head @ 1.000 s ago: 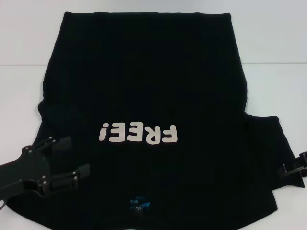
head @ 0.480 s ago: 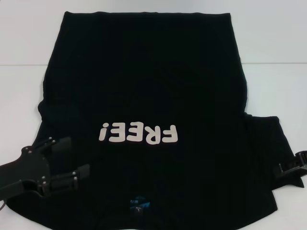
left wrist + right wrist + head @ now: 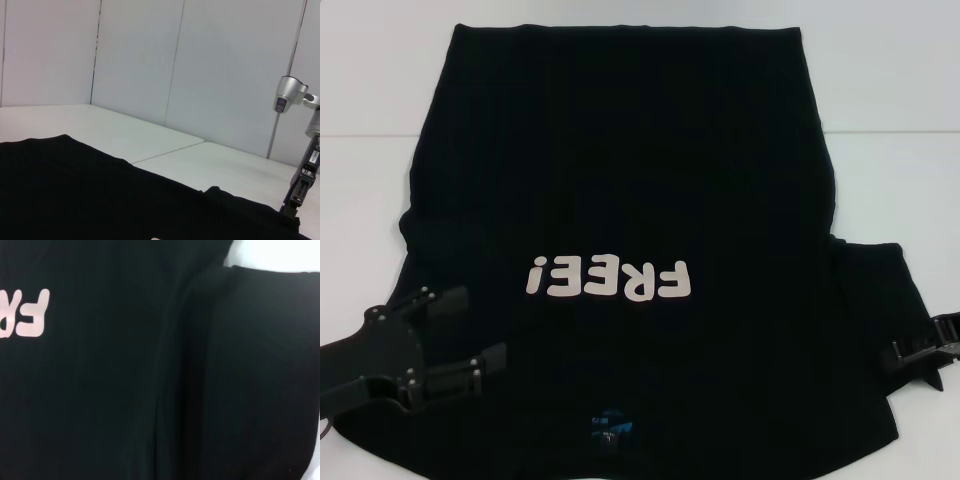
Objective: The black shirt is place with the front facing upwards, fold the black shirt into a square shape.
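The white worktop (image 3: 900, 120) carries the black shirt (image 3: 620, 170), which lies spread flat, front up, and covers most of the middle; its hem runs along the far side and its collar lies at the near edge, so the pale "FREE!" lettering (image 3: 610, 279) reads upside down from the head view. The right sleeve (image 3: 875, 300) lies flat, spread outward on the worktop at the near right, while the shirt's left side reaches the near left corner under the left arm. The left gripper (image 3: 462, 328) hovers over that near-left part of the shirt, left of the lettering, its two fingers spread wide with nothing between them. The right gripper (image 3: 920, 352) sits at the outer edge of the right sleeve, low against the cloth; whether its fingers are parted or closed on the sleeve cannot be told. A small blue neck label (image 3: 610, 428) shows at the collar, near the middle of the near edge, between the two grippers.
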